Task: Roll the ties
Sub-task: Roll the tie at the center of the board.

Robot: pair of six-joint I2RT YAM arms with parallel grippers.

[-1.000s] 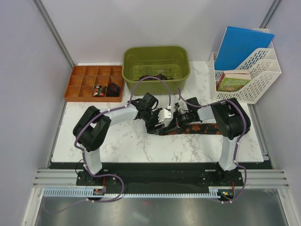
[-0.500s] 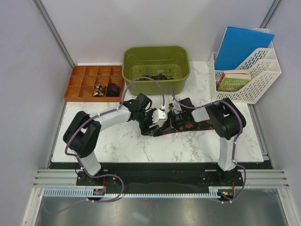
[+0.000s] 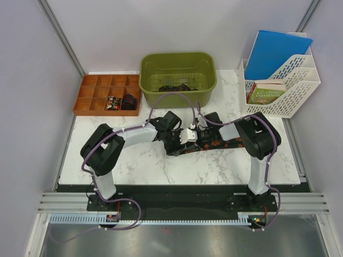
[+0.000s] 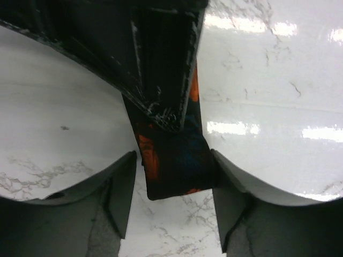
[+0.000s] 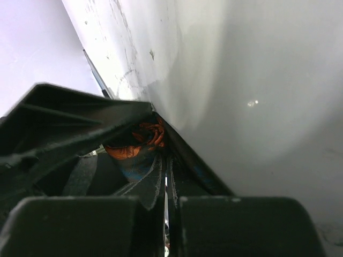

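A dark tie with an orange pattern (image 3: 221, 144) lies across the marble table, running right from the two grippers. My left gripper (image 3: 179, 143) sits at its left end. In the left wrist view the left gripper (image 4: 172, 160) is open and its fingers (image 4: 120, 198) straddle the folded tie end (image 4: 174, 171). My right gripper (image 3: 194, 138) meets it from the right, and its dark fingers (image 4: 161, 59) pinch the tie just beyond the fold. In the right wrist view the right gripper (image 5: 166, 182) is shut on the tie (image 5: 134, 150).
A green bin (image 3: 178, 64) with more dark ties (image 3: 174, 87) stands at the back. An orange compartment tray (image 3: 99, 99) holding rolled ties is at the back left. A white file rack (image 3: 289, 91) with a blue folder and a book is at the back right.
Both grippers stayed together at the tie's left end. The left arm swung out and back, and the tie's right end has drawn a little leftward.
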